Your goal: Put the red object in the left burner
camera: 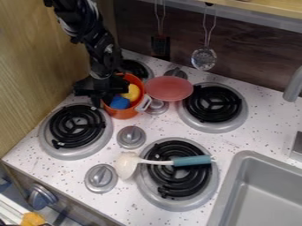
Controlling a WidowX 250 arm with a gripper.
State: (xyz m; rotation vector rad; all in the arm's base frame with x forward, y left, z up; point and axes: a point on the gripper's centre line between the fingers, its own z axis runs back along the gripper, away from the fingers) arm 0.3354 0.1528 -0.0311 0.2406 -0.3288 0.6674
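Note:
The black gripper (96, 99) hangs at the left side of an orange-red pot (122, 114), overlapping its left rim; whether it touches the pot I cannot tell. The pot stands upright between the left burners, with a grey handle, and holds a blue piece (119, 102) and a yellow piece (131, 92). A pinkish-red round plate or lid (169, 88) is just right of the pot. The front left burner (77, 126), a black coil in a silver ring, has nothing on it. Behind the gripper and pot, the rear left burner (136, 69) is partly hidden.
A white spoon with a teal handle (191, 161) lies across the front right burner (177, 174). The rear right burner (213, 104) is overlapped at its left edge by the pinkish-red plate or lid. Silver knobs (131, 137) stand between the burners. A wooden wall is at the left, a grey sink (262, 194) at the lower right.

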